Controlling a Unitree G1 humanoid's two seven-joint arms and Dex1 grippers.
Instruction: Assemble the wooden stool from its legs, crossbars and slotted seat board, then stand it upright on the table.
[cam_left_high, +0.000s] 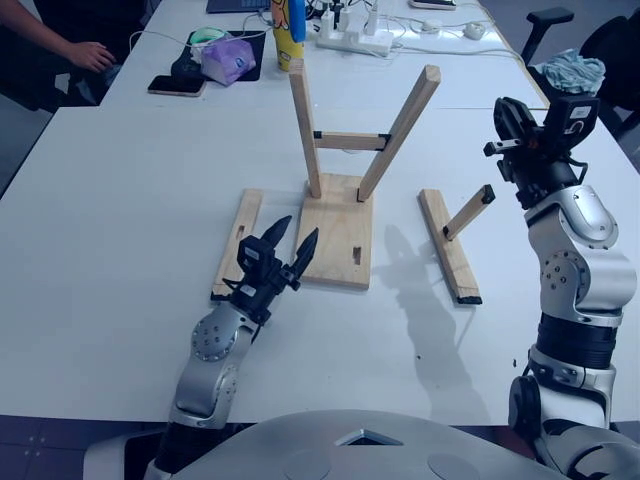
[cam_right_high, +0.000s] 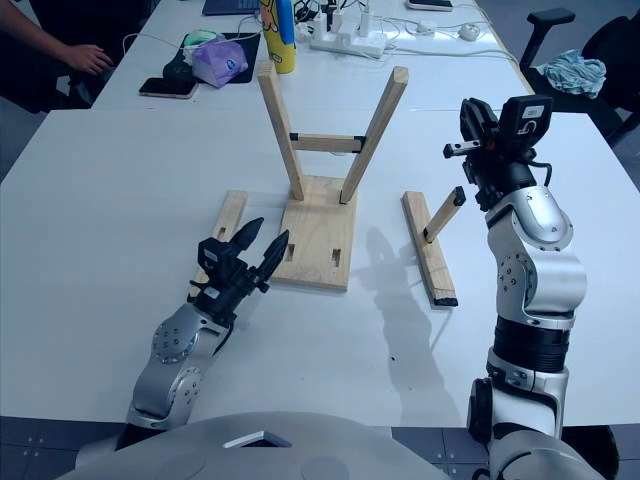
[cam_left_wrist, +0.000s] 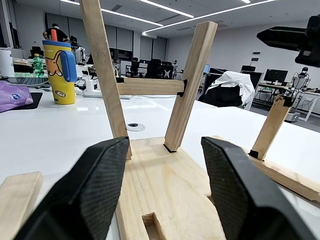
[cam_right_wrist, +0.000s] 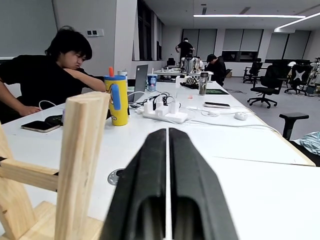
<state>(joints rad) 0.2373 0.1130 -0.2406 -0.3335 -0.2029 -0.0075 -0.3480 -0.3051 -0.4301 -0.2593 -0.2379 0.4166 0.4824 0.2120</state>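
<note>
Gaping wide, left gripper (cam_left_high: 299, 228) hovers empty by seat board (cam_left_high: 337, 252); right gripper (cam_right_wrist: 168, 145) pressed together.

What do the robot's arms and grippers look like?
The left arm and right arm are silver-grey with round joints and black segments. The left gripper and right gripper are black, each with two tapering, pointed fingers with textured pads.
</note>
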